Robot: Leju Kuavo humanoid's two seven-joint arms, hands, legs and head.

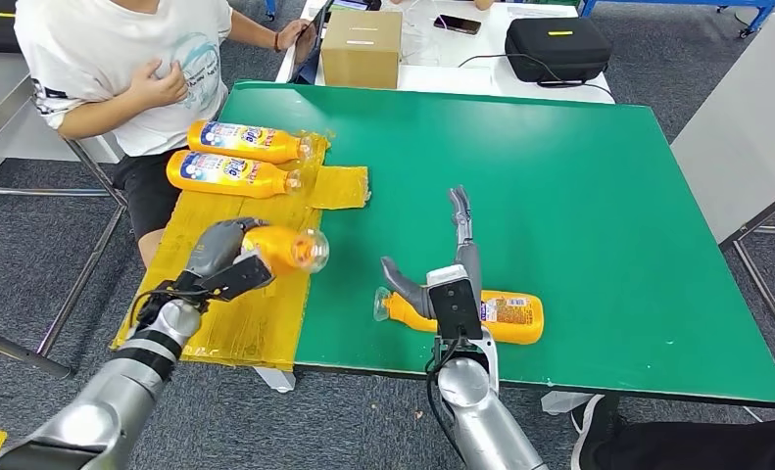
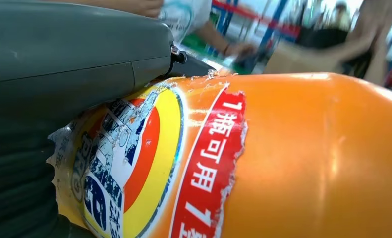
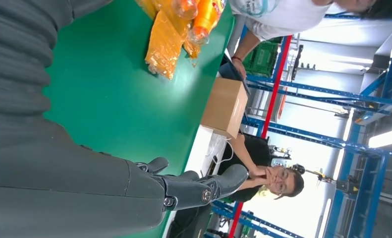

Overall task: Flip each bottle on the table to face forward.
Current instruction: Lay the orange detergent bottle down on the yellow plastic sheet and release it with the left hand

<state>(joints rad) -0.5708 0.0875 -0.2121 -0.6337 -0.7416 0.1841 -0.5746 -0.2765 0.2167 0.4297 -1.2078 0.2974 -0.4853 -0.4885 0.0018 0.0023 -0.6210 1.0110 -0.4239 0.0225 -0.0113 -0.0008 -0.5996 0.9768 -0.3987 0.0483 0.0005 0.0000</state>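
Gripping an orange detergent bottle, the left hand is seen above the yellow sheet at the near left of the green table. The held bottle is lifted off the sheet, lying roughly level, with its clear cap end turned to the right. In the left wrist view the grey thumb is pressed along the bottle's side, beside a torn label printed in blue, yellow and red with white characters on a red band.

The right hand is held with its fingers spread apart and extended toward the far side, nothing being held in them. It is placed over the neck end of a second orange bottle, which lies on its side on the green surface near the near edge, its clear cap pointing left and a small-print label facing up. Whether the palm touches this bottle cannot be told. In the right wrist view the dark fingers are seen stretched out above the green surface.

Farther away on the yellow sheet, two more orange bottles are laid side by side, just beside each other, blue and white labels up and caps to the right.

Beyond the left edge of the table a person in a white shirt is seated. On a white table past the far edge, a cardboard box, a black case and a phone are set.
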